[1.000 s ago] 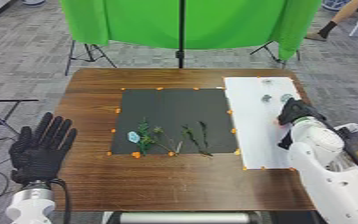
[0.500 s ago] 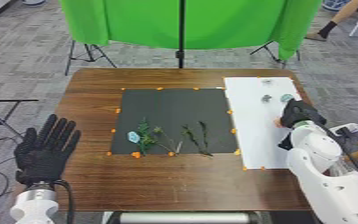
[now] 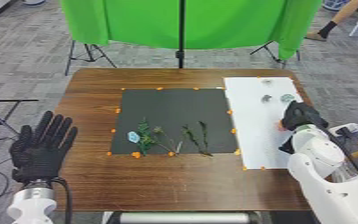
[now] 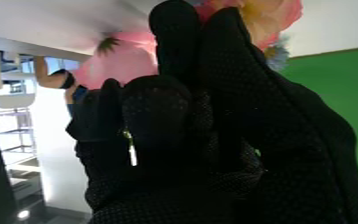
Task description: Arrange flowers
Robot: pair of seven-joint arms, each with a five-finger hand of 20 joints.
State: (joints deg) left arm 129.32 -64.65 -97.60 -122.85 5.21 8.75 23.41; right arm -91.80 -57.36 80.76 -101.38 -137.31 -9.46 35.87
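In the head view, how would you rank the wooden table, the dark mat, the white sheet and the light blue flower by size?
Largest to smallest:
wooden table
dark mat
white sheet, partly covered by the right hand
light blue flower

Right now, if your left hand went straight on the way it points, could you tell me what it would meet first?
The way looks free beside the table: my left hand points along its left edge, roughly toward the green curtain. Its height is unclear, so it might brush that edge.
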